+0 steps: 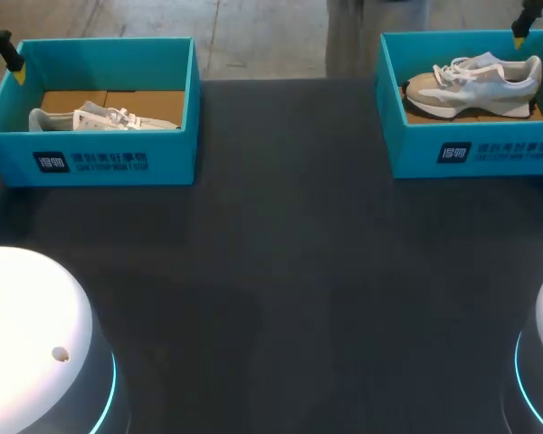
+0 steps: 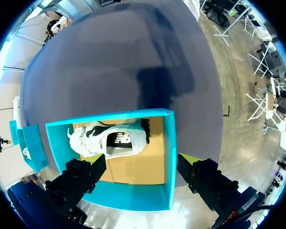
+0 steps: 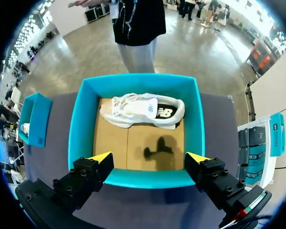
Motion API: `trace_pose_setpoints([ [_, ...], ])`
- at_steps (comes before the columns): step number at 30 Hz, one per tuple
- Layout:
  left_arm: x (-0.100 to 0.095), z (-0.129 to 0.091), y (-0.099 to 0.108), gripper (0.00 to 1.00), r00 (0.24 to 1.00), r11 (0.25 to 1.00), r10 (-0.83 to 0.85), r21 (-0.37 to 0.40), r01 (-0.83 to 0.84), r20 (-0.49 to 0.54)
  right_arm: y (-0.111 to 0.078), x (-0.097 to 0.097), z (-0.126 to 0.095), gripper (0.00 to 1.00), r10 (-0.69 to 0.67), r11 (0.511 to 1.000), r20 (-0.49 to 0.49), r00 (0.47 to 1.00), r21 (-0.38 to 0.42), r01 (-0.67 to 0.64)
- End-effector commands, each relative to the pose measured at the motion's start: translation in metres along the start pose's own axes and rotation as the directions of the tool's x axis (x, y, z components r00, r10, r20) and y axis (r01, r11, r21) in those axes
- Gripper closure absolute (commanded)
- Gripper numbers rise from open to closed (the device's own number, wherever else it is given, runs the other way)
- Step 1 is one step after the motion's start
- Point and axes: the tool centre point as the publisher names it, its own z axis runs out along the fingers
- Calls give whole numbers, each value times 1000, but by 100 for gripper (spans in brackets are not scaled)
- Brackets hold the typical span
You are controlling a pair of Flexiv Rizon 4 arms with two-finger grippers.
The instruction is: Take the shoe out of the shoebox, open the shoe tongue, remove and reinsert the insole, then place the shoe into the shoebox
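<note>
Left gripper (image 2: 142, 161) and right gripper (image 3: 148, 157) hover, jaws apart — each above a shoebox (image 3: 133, 179) holding a shoe (image 3: 143, 110).

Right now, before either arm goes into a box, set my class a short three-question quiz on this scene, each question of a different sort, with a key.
1. True or false: the white lace-up trainer lies in the left open teal cardboard shoebox, and the grey-and-white lace-up trainer lies in the right open teal cardboard shoebox.
2. Multiple choice: both arms' jaws are A) shut on a trainer, B) open above the shoeboxes, C) shut on a box wall.
3. Short answer: how many trainers lie on the dark table top outside the shoeboxes?
Key: 1 true; 2 B; 3 none.
</note>
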Motion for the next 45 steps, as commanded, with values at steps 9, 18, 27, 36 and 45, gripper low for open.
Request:
trace_pose_setpoints([
  [9,0,0,0,0,1000,1000,1,0,-1,-2,52,-21,37,0,12,993,56,998,113,-18],
  [18,0,0,0,0,1000,1000,1,0,-1,-2,63,-37,58,0,17,991,84,996,129,-28],
  [27,0,0,0,0,1000,1000,1,0,-1,-2,66,-57,88,0,66,986,128,990,142,-84],
  [36,0,0,0,0,1000,1000,1,0,-1,-2,70,-64,111,0,71,982,135,988,164,-93],
  [45,0,0,0,0,1000,1000,1,0,-1,-2,70,-67,137,33,93,974,123,988,194,-116],
])
